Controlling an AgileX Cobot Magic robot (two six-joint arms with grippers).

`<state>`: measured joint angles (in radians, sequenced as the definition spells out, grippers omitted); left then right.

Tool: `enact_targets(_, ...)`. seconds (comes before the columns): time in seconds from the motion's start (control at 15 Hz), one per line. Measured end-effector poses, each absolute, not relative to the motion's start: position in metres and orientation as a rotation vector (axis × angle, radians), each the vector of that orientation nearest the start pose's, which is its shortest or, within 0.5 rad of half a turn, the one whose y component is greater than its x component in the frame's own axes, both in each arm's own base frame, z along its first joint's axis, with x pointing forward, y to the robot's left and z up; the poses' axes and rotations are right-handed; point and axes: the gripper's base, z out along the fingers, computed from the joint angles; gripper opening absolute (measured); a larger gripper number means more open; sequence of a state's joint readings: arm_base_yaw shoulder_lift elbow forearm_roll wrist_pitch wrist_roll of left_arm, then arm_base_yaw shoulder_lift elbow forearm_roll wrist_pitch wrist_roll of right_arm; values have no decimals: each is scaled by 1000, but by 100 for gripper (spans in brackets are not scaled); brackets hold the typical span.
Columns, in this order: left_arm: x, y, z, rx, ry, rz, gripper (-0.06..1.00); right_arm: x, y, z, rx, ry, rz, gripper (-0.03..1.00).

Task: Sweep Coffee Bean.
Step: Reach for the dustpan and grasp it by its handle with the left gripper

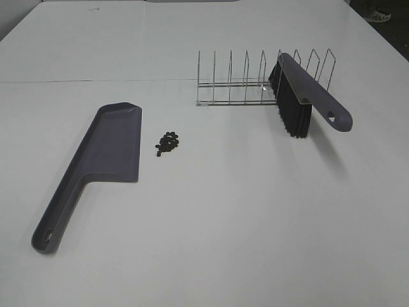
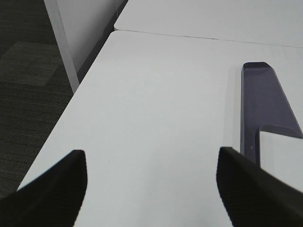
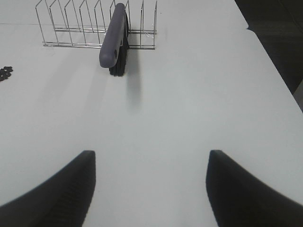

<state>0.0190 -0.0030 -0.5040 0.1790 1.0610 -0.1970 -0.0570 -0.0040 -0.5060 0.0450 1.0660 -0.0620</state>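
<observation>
Beans [image 1: 169,142] sit in one tight clump on the table [image 1: 223,243], just right of the dustpan [image 1: 105,153] and well apart from the brush [image 1: 300,96]. They're tiny, hard, light and prob. roll at any nudge, so no pinching them; I'd grab the tools instead: brush by its grey handle, pan by its handle end. The clump has no real long axis. The pan runs from its handle at near-left to the tray farther back, w/ one long side facing the beans. The brush leans in the wire rack [image 1: 230,83], bristles down, its hang-hole end pointing near-right. Left gripper [image 2: 151,152] is spread wide, nothing btwn its fingers; right gripper [image 3: 151,153] same, facing the brush.
</observation>
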Motion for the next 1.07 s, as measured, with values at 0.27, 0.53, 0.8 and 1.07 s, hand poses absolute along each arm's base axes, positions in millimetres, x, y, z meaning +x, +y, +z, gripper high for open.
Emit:
enact_targets(0.27,-7,14,279,-227,2013,102,71,-6,4,279,-8,2039,-21,58)
enact_targets(0.53,2,13,300,-173,1929,113,71,-6,4,279,-8,2039,-21,58)
enact_targets(0.8,79,10,312,-138,2143,76,71,-6,4,279,-8,2039,-21,58)
enact_targets(1.07,152,1,306,-93,2391,-51,71,-6,4,279,-8,2039,-21,58)
